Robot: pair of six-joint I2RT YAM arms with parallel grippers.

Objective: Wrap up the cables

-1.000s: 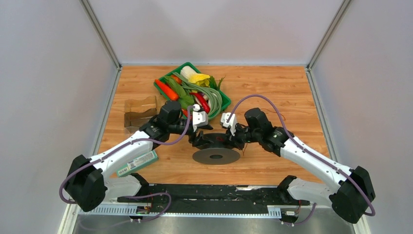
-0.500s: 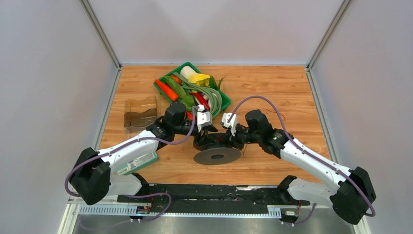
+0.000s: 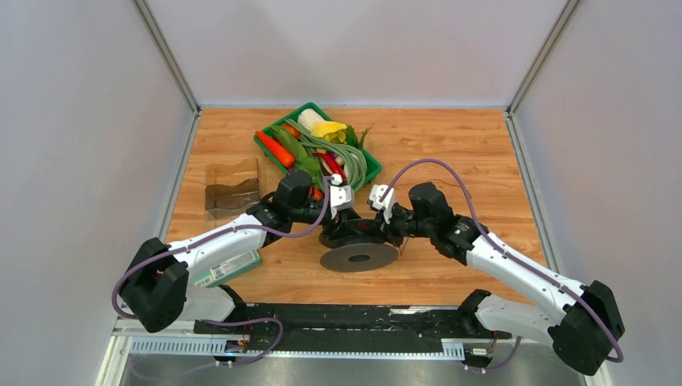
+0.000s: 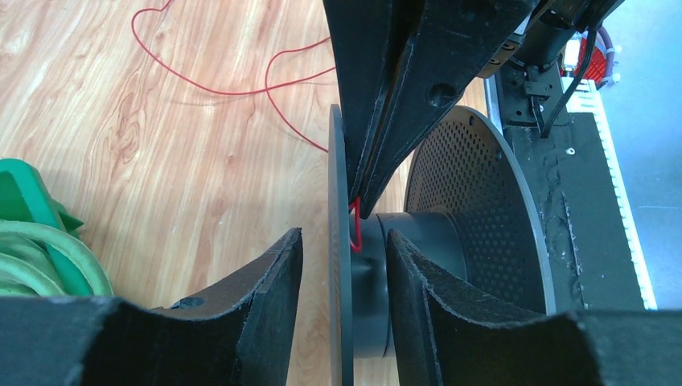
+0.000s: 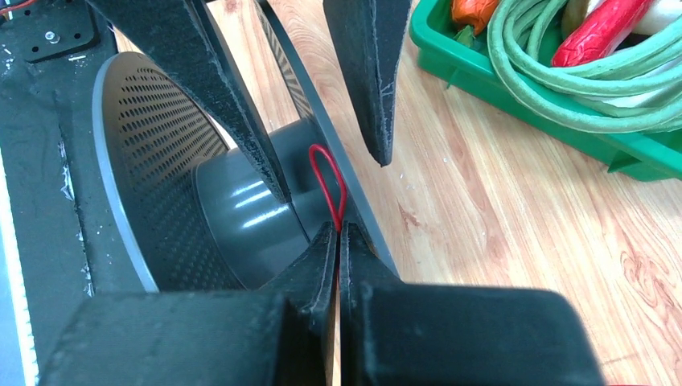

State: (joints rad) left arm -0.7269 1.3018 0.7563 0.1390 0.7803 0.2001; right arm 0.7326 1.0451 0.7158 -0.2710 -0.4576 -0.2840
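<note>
red wire [image 5: 328, 183] looped against the hub of the grey spool [image 5: 153, 153], pinched there by the right claw [image 5: 338, 232], which was clamped on it, seemingly to anchor the end. its slack trailed across the desk [image 4: 161, 177]. the left claw [image 4: 343, 239] straddled one spool flange, jaws apart, likely to steady it.

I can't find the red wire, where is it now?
In the right wrist view, a loop of wire sits by the spool hub, pinched in the shut jaws of the right gripper; the rest trails over the table.
</note>
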